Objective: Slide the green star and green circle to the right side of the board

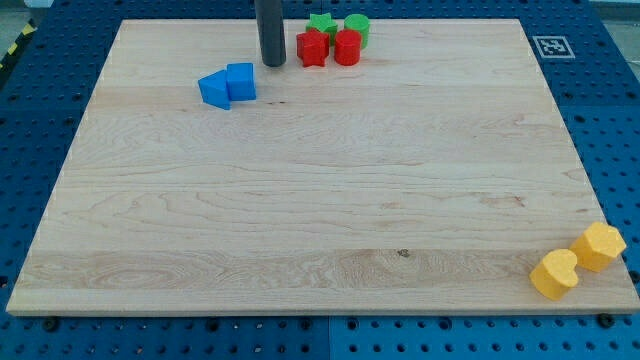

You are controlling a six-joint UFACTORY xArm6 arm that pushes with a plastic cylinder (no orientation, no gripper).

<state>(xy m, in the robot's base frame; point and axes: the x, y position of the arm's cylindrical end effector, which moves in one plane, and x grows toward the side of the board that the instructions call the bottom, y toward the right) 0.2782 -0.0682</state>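
The green star [321, 24] and the green circle [357, 27] sit at the view's top centre of the wooden board [320, 220], just behind a red star [312, 48] and a red round block [347, 47]. The four blocks are packed close together. My tip [273, 64] rests on the board just left of the red star, a small gap away, and left and slightly below the green star. The rod rises straight out of the view's top.
Two blue blocks [228, 85] touch each other left of and below my tip. Two yellow blocks [578, 261] lie at the board's bottom right corner. A printed marker [549, 46] sits at the top right corner.
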